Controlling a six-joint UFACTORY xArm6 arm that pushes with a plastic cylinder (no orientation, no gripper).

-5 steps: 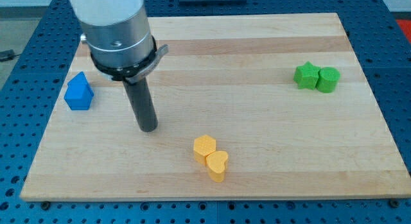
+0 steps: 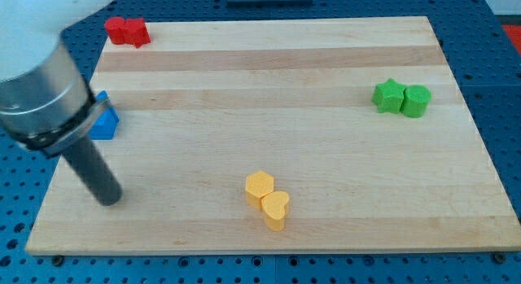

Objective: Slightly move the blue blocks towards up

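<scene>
A blue block sits at the board's left edge, partly hidden behind my arm; its shape cannot be made out. My tip rests on the board below the blue block, a clear gap apart from it. The dark rod runs up and to the left from the tip into the silver arm body, which covers the block's left side.
Two red blocks lie at the top left corner. A green star and a green cylinder touch at the right. An orange hexagon and an orange heart touch at the bottom middle. The wooden board ends near the tip's left.
My tip has moved left and down, from right of the blue block to below it. The arm now covers part of the blue block and uncovers the red blocks.
</scene>
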